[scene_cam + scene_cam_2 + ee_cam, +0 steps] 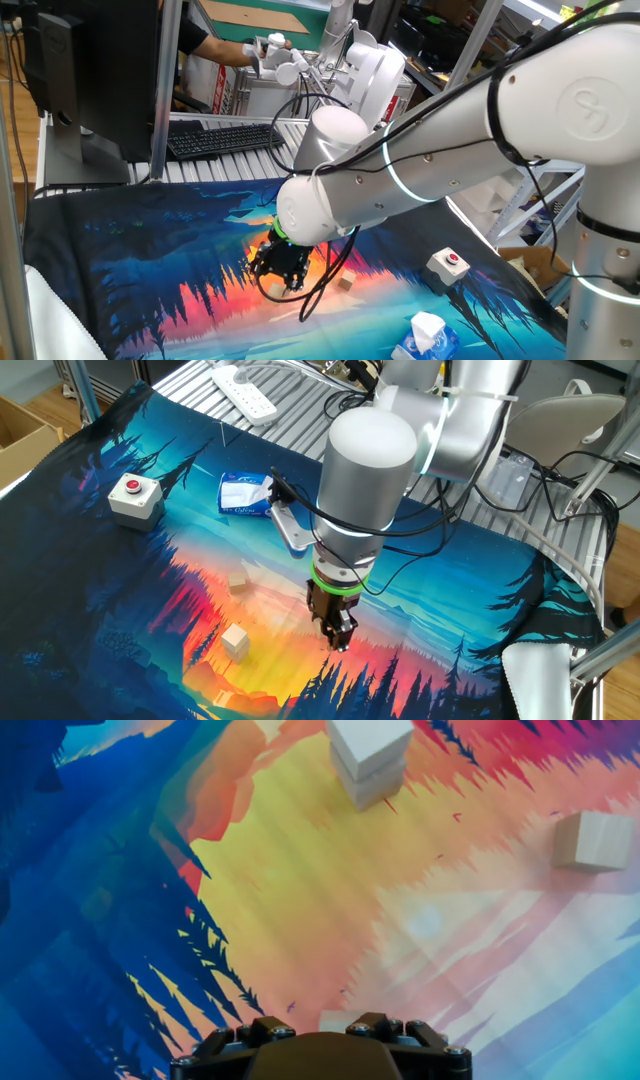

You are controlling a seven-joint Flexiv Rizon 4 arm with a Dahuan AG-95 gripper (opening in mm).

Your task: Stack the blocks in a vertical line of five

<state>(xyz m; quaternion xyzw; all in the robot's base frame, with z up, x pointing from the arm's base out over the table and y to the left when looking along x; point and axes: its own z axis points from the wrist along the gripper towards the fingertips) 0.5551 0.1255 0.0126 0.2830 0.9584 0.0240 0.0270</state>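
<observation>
Down low at frame centre, we see the gripper (338, 632) on the mat (120, 590); its jaws' state we cannot tell. Stacked blocks (368, 760) sit upper middle.

— What colours are seen on the cloth (120, 590)?
— Deep blue forest silhouettes are printed over orange, yellow and pink.
— And the blocks (368, 758)?
— Pale tan wood is shown. A red button is set on the white box (133, 498).

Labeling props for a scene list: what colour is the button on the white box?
Red. The button shows best in the other fixed view.
</observation>
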